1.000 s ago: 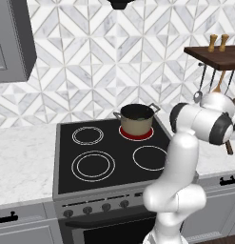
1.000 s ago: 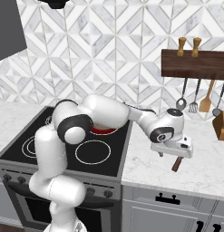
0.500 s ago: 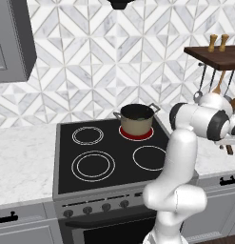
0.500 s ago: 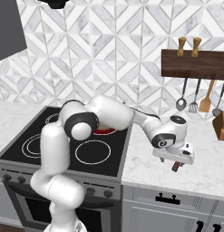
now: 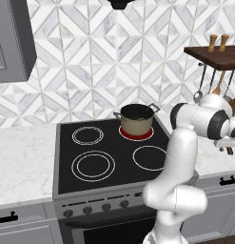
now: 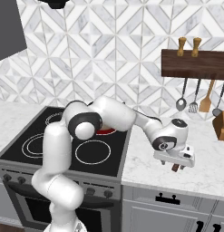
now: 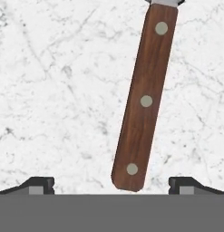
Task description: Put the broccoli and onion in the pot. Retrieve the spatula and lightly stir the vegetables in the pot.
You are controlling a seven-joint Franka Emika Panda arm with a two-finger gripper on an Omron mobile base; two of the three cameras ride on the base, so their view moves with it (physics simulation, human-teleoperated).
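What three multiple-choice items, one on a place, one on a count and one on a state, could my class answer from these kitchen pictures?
1. Where does the pot stand?
A. on the marble counter
B. on the stove's red-glowing back burner
C. on the wooden shelf

2. How many pale rivets show on the spatula handle?
A. one
B. three
C. five

3. How do the fingers stand at the spatula handle?
A. shut on it
B. open, one on each side of it
C. holding the pot

Answers: 1 B, the left base view shows red under the pot. 2 B, the hand view shows three dots along the brown handle. 3 B, the tips sit wide apart with the handle end between them.
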